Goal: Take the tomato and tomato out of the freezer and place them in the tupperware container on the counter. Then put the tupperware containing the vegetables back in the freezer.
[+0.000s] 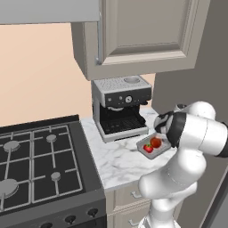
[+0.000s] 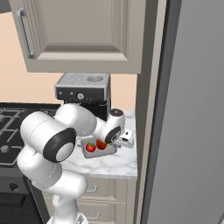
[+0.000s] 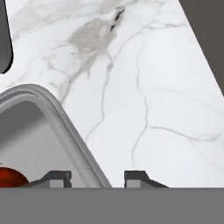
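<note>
Grey tupperware container (image 1: 143, 146) on marble table (image 1: 116, 160) holds both tomatoes (image 1: 152, 144). Pincer (image 3: 97, 178) tips narrowly straddle its rim; contact unclear. One tomato cropped.

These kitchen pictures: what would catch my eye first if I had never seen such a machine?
Probably the big white arm, bent low over the counter. Its gripper straddles the rim of a small grey tupperware container, one finger inside and one outside. In it lie two bright tomatoes, just in front of the silver-black coffee machine, with the black stove alongside.
</note>
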